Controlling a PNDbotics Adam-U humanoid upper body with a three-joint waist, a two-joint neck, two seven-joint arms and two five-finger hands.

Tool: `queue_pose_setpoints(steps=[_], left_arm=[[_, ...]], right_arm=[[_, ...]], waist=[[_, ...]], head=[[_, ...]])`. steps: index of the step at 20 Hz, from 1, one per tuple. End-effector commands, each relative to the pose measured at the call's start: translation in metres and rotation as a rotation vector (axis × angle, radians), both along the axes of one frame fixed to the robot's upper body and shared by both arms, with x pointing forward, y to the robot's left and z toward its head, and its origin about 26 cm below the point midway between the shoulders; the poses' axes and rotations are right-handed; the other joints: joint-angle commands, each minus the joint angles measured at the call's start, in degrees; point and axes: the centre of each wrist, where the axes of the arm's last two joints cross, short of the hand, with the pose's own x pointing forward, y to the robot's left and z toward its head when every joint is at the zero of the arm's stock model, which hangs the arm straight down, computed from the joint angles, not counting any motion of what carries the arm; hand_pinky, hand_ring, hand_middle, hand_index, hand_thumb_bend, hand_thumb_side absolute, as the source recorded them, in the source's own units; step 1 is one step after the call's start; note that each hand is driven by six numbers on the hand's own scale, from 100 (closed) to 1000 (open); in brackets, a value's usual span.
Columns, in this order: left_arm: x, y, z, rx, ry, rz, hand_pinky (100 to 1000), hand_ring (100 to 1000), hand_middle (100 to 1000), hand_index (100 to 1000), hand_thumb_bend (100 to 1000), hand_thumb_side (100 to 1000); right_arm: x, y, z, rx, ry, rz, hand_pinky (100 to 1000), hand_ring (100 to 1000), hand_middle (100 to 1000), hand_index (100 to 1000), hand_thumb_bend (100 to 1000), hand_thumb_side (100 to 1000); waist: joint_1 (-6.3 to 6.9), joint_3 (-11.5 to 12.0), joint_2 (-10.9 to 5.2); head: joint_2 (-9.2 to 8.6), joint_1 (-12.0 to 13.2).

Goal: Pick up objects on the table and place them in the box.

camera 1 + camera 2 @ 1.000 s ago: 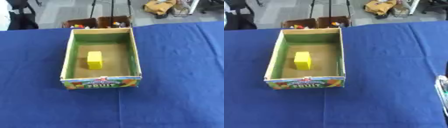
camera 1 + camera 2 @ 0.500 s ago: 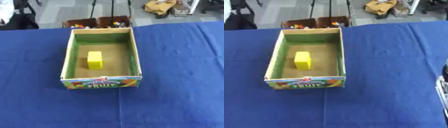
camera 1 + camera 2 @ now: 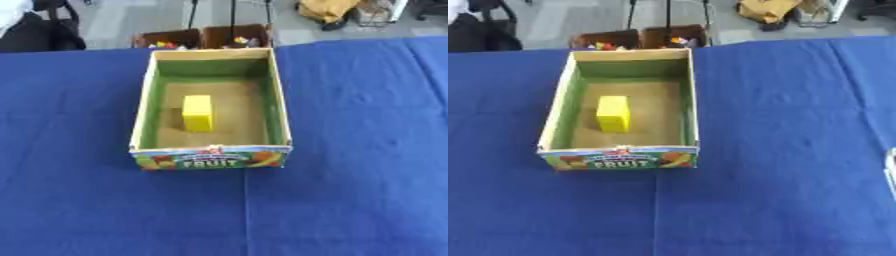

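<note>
Left eye view: the open cardboard fruit box with green inner walls and a printed "FRUIT" front panel [image 3: 210, 156] is sitting mid-table on the blue tablecloth [image 3: 79, 200]. A yellow rectangular block [image 3: 198, 113] is lying on the box floor, left of centre, apart from all four walls. No loose objects are showing on the cloth in this view. Neither hand is showing here.

Right eye view: same box, same block inside. At the right edge, low down, a thin pale sliver [image 3: 890, 172] is poking into frame; possibly part of the right hand or arm, but too little is showing to say, so I cannot tell the state of its fingers. The left hand is not appearing in either view.

Risks from here, as I'm judging it:
- Nothing left to pick is showing on the cloth, so the next target is likely lying outside the camera's field. A reach made with the target unseen is risking a miss or a knock.
- An arm swinging in from the right could be clipping the box's right wall and shifting it on the cloth, since the box looks light and unanchored.
- A drop from high up could be bouncing the next object off the yellow block or over the low walls.
</note>
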Motion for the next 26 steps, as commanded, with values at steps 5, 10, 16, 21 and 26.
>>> queue_pose_setpoints(steps=[5,10,16,21,26], left_arm=[[-0.0041,0.0041,0.009,0.011,-0.035,0.008,522,848,894,951,100,1000],[-0.0041,0.0044,0.0088,0.009,-0.035,0.009,521,845,893,950,100,1000],[-0.0042,0.0049,0.0084,0.008,-0.032,0.014,520,844,893,948,100,1000],[-0.0042,0.0049,0.0081,0.006,-0.031,0.015,520,841,891,947,100,1000],[-0.0042,0.0051,0.008,0.004,-0.032,0.016,521,841,891,946,100,1000]], right_arm=[[-0.0049,-0.0003,0.0083,-0.012,-0.035,0.004,575,704,624,805,100,1000],[-0.005,-0.0004,0.0082,-0.012,-0.034,0.001,573,700,620,803,100,1000],[-0.005,-0.0007,0.0076,-0.009,-0.032,-0.001,573,697,617,803,100,1000],[-0.0051,-0.0009,0.0072,-0.01,-0.029,-0.001,571,692,614,802,100,1000],[-0.0052,-0.0011,0.0071,-0.01,-0.027,-0.003,569,687,610,800,100,1000]], waist=[[0.3,0.1,-0.97],[0.22,0.1,-0.99],[0.13,0.1,-0.95],[0.05,0.1,-0.9],[-0.04,0.2,-0.93]], head=[[-0.02,0.3],[-0.13,0.2],[-0.39,0.2],[-0.53,0.1],[-0.68,0.0]])
